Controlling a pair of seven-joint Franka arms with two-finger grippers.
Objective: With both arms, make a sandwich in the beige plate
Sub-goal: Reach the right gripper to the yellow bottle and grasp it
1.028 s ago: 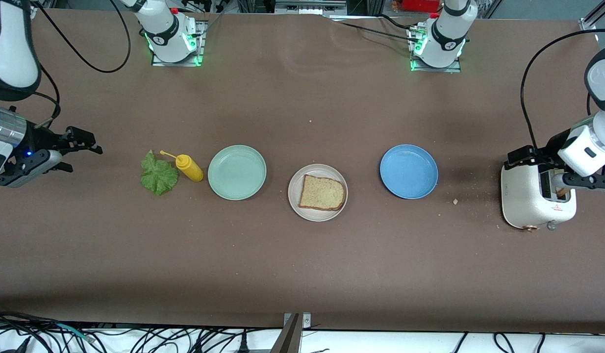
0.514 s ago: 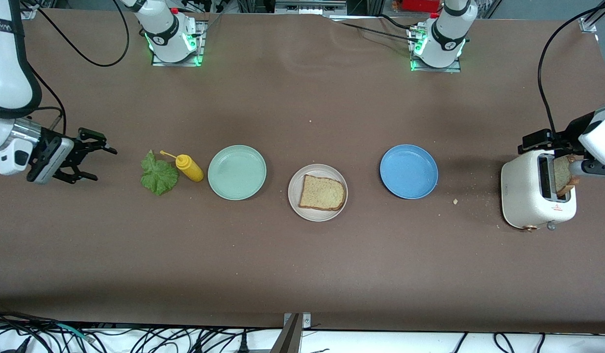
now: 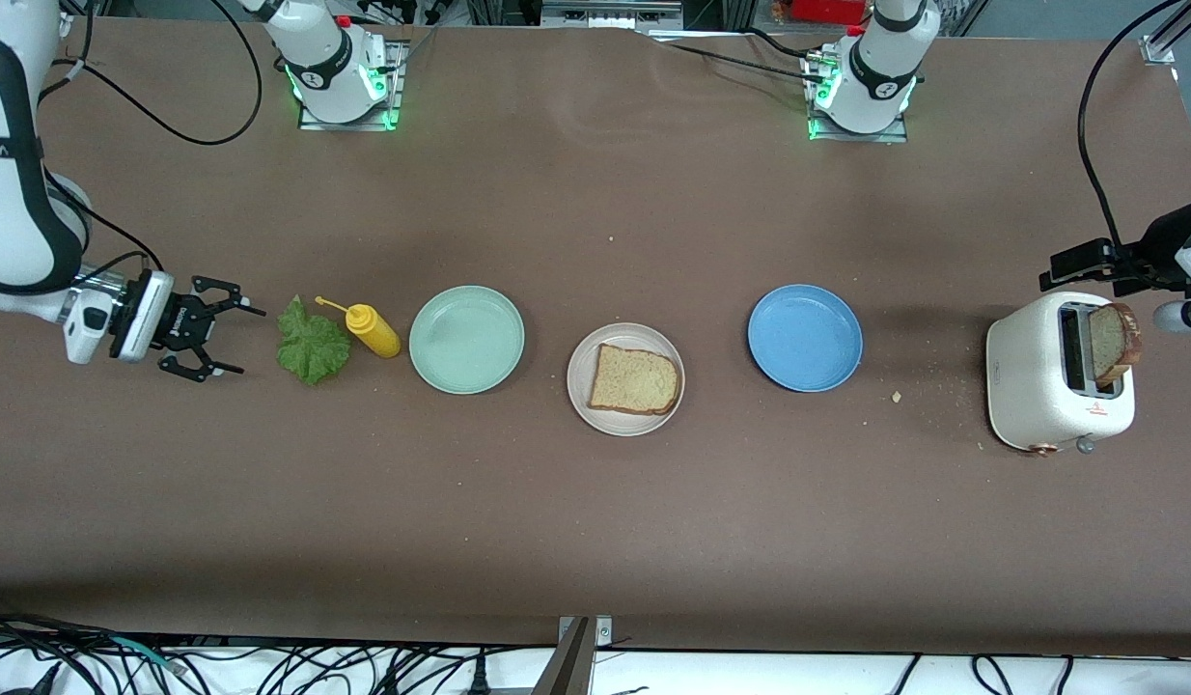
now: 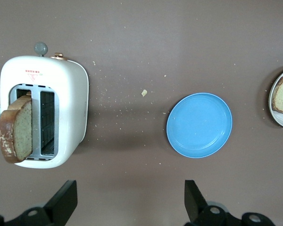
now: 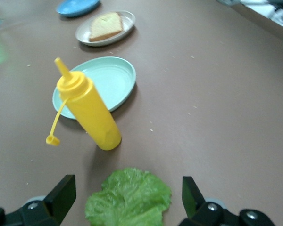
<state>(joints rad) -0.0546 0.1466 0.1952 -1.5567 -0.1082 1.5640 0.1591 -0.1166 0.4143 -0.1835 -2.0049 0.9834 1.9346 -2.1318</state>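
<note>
While one slice (image 3: 635, 379) already lay flat on the beige plate (image 3: 582, 362), the other two parts of the sandwich were well apart, at either end of the counter (image 3: 595, 521). The lettuce (image 3: 312, 342) lay on the counter toward the right arm's end, just beside a yellow bottle (image 3: 372, 330), with the mint plate (image 3: 466, 339) next along. The right gripper (image 3: 223, 340) was low, just short of the leaf, jaws spread wide and holding nothing. That leaf looked thin, limp and light, liable to tear or fold; a shallow pinch at its ruffled edge nearest the jaws seemed best, since a grip at the middle would have meant pressing into the counter.

The second slice (image 3: 1111, 344) stood upright in a slot of the toaster (image 3: 1035, 386), leaning a little and well proud of the top. It looked dry, stiff and crumbly, so a gentle hold across its flat faces near the exposed top would probably suit. The left gripper (image 4: 129, 203) hung above the counter beside the toaster, jaws fully apart and empty. Between toaster and beige plate sat the blue plate (image 3: 804, 337).
</note>
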